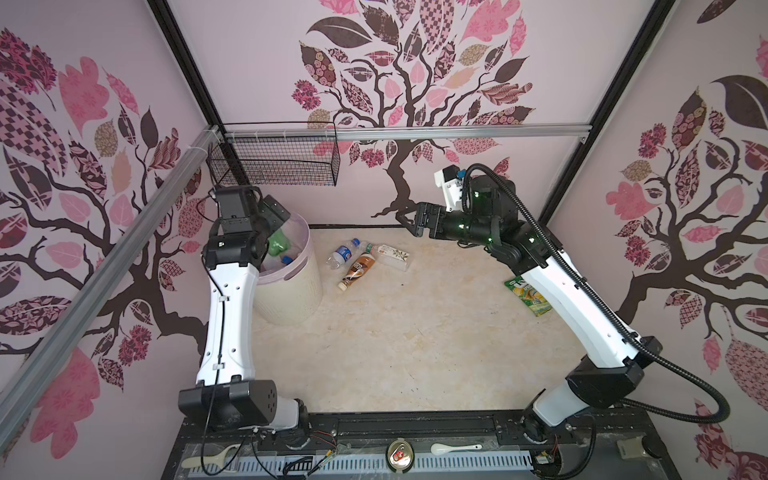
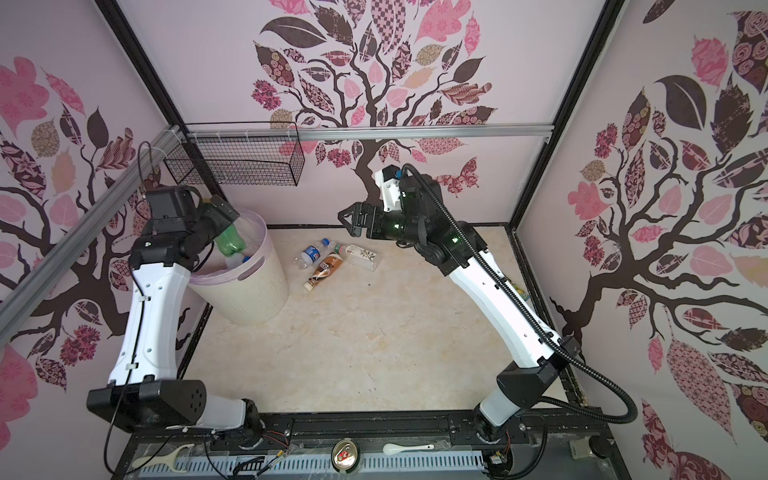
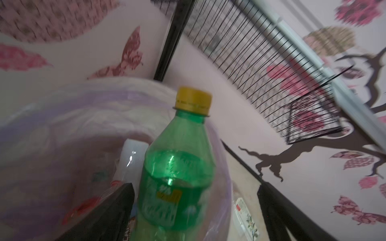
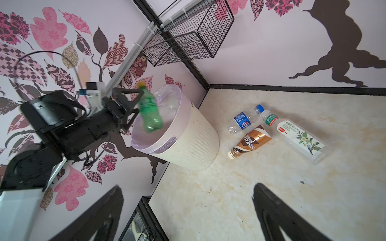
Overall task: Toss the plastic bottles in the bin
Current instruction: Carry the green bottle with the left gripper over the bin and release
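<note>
A green plastic bottle (image 1: 277, 245) (image 4: 149, 110) with a yellow cap hangs blurred over the mouth of the bin (image 1: 291, 291) (image 4: 194, 141), a cream ribbed bucket with a lilac liner. My left gripper (image 3: 194, 187) (image 4: 129, 102) stands open just behind it, jaws far wider than the bottle (image 3: 177, 167). Other bottles lie inside the bin, one white (image 3: 133, 154). Right of the bin three bottles lie on the table: a clear blue-labelled one (image 1: 343, 253), a brown one (image 1: 359, 266) and a clear white-labelled one (image 1: 388, 254). My right gripper (image 1: 405, 220) (image 4: 188, 187) hovers open and empty above the table's back.
A black wire basket (image 1: 274, 162) hangs on the back wall above the bin. A green-yellow snack packet (image 1: 528, 295) lies by the right arm. A can (image 1: 400, 455) and a white spoon (image 1: 453, 448) rest on the front ledge.
</note>
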Robot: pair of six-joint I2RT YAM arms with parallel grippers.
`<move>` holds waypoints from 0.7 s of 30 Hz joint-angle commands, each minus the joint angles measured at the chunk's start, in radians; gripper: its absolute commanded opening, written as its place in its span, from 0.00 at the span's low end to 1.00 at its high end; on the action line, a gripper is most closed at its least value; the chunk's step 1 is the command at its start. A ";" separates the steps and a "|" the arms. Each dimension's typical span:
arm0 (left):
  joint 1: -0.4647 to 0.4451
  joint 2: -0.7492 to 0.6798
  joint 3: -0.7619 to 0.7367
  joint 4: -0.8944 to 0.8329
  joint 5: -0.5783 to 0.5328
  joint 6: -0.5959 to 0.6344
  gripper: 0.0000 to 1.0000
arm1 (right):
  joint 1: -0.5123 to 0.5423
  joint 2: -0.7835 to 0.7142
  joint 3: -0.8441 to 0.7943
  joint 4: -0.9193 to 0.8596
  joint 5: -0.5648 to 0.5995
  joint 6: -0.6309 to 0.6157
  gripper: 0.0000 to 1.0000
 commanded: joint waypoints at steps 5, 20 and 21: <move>-0.063 0.005 0.372 -0.013 0.061 -0.062 0.98 | -0.003 0.019 -0.003 0.003 -0.032 0.024 1.00; -0.502 0.107 0.311 0.026 -0.107 0.174 0.98 | -0.008 -0.084 -0.101 -0.038 0.081 -0.040 0.99; -0.525 0.125 0.302 0.027 -0.112 0.186 0.98 | -0.010 -0.094 -0.111 -0.041 0.091 -0.041 1.00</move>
